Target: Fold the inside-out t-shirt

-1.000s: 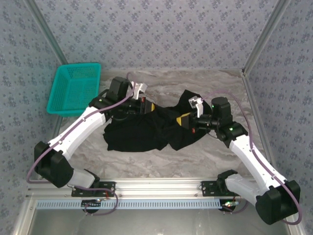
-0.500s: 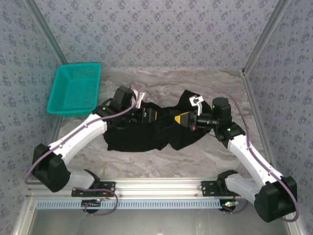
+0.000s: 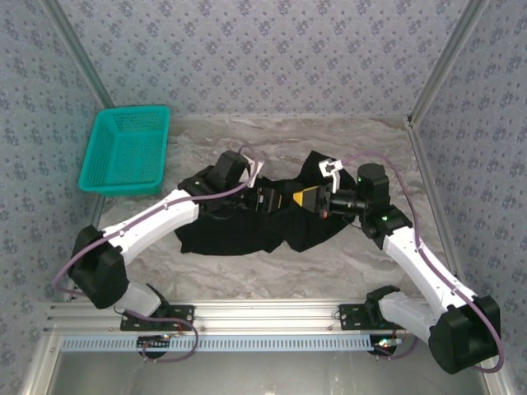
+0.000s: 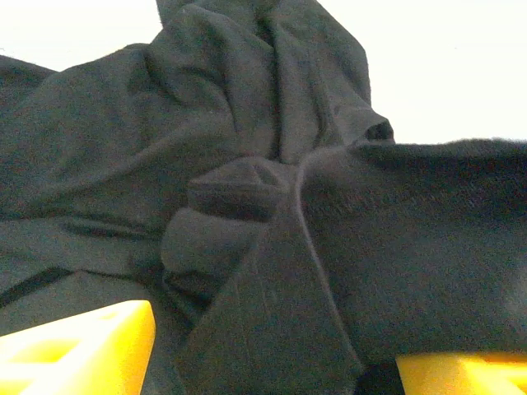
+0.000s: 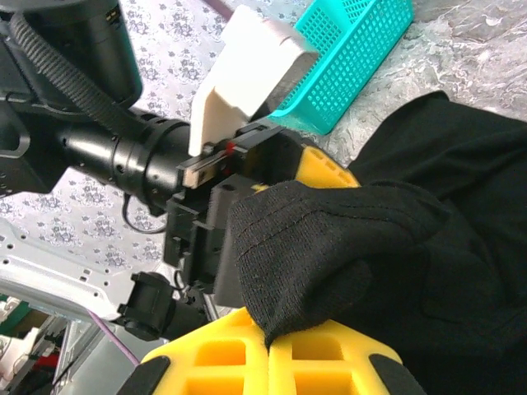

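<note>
The inside-out t-shirt (image 3: 239, 230) lies crumpled on the marble table, plain black face showing. My right gripper (image 3: 306, 199) is shut on a hemmed edge of it, and in the right wrist view that edge (image 5: 329, 247) is pinched between the closed yellow fingers (image 5: 214, 362). My left gripper (image 3: 270, 198) faces the right one, almost touching it. Its yellow fingers (image 4: 74, 346) stand wide apart, open, with a fold of the black cloth (image 4: 272, 271) between them.
A teal plastic basket (image 3: 125, 150) stands at the table's back left, away from the shirt. Bare marble (image 3: 354, 263) lies in front of and behind the shirt. Patterned walls and metal posts (image 3: 436, 70) enclose the table.
My left gripper has opened and its arm has come down a little over the shirt, close to the right gripper. The right gripper stays shut on the cloth edge, barely moved.
</note>
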`<state>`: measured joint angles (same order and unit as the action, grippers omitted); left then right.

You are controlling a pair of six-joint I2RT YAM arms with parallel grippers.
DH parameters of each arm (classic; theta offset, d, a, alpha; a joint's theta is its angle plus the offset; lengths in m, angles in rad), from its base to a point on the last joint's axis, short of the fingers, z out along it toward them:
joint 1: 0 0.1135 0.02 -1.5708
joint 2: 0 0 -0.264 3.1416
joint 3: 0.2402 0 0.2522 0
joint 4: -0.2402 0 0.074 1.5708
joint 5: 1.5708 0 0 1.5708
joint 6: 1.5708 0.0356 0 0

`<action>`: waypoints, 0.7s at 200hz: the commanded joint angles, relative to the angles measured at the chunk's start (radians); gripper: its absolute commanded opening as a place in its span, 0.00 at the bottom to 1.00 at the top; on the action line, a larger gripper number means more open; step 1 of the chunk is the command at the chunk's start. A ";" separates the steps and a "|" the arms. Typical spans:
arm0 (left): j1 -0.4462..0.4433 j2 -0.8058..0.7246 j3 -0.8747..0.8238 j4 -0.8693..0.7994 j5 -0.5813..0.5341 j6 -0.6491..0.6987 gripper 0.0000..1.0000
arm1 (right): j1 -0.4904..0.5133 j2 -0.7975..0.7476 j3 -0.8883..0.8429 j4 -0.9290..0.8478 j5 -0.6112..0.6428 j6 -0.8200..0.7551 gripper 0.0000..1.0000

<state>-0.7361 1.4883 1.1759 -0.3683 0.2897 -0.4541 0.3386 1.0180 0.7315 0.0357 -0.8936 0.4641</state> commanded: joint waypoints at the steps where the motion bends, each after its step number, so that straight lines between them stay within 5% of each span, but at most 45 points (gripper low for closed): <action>1: 0.000 0.020 0.043 0.043 -0.048 -0.015 0.74 | 0.011 -0.011 -0.015 0.003 0.007 -0.017 0.00; 17: 0.010 0.027 0.045 0.055 -0.053 -0.024 0.63 | 0.011 -0.023 -0.022 -0.034 0.023 -0.045 0.00; 51: 0.053 0.000 0.026 0.033 0.008 -0.015 0.16 | 0.002 -0.067 -0.031 -0.124 0.142 -0.117 0.00; 64: 0.068 -0.026 0.007 0.045 0.063 -0.003 0.07 | 0.003 -0.073 -0.042 -0.123 0.183 -0.120 0.00; 140: 0.152 -0.208 -0.155 0.215 0.383 0.021 0.00 | 0.011 -0.074 -0.005 -0.286 0.512 -0.126 0.02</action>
<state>-0.6071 1.3296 1.0576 -0.2279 0.5404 -0.4603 0.3458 0.9550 0.6983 -0.1547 -0.5205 0.3565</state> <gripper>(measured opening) 0.041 0.057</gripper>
